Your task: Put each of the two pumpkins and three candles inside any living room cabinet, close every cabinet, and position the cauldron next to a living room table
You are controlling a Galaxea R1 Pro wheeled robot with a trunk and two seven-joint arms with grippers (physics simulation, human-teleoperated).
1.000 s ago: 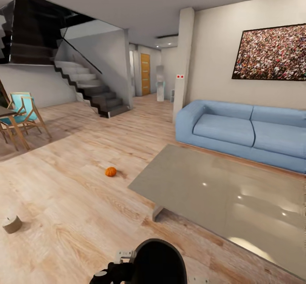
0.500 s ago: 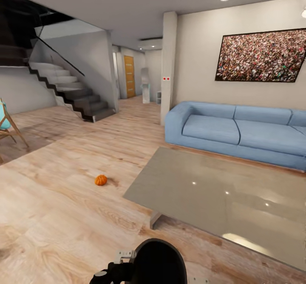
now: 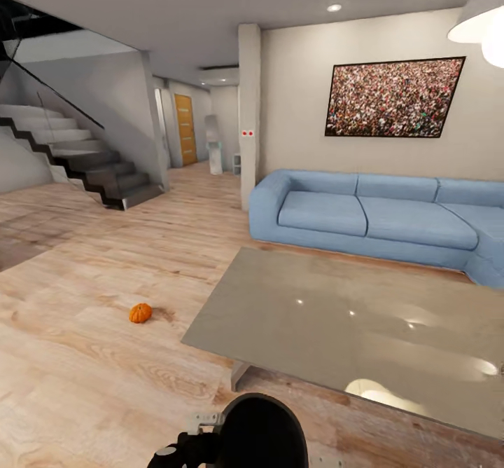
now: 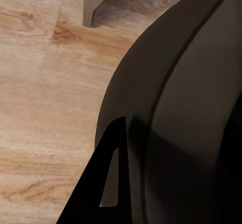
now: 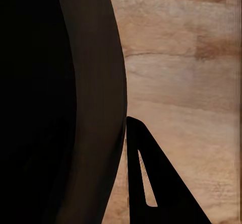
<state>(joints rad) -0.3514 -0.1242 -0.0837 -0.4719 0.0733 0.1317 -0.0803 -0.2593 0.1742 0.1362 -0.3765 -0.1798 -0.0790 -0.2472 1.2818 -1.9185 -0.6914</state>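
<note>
A small orange pumpkin [image 3: 140,312] lies on the wood floor, left of the low glossy grey table [image 3: 336,321]. The black cauldron [image 3: 262,429] sits at the bottom edge of the head view, close in front of me and short of the table's near corner. In the left wrist view one dark finger [image 4: 108,178] of my left gripper [image 4: 132,148] lies against the cauldron's wall [image 4: 191,108]. In the right wrist view a finger [image 5: 146,178] of my right gripper [image 5: 124,143] presses the cauldron's other side [image 5: 60,98]. Each gripper's second finger is hidden by the cauldron. The candles and the cabinet are out of view.
A blue sofa [image 3: 364,216] stands behind the table along the back wall. A square pillar [image 3: 248,111] rises at its left end. A dark staircase [image 3: 84,163] climbs at the far left. A hanging lamp [image 3: 483,26] shows at the top right. Open wood floor lies around the pumpkin.
The camera has turned to the right, so the room slid left in the picture. The chairs and a small object on the floor left the view. The cauldron keeps its place in front of me.
</note>
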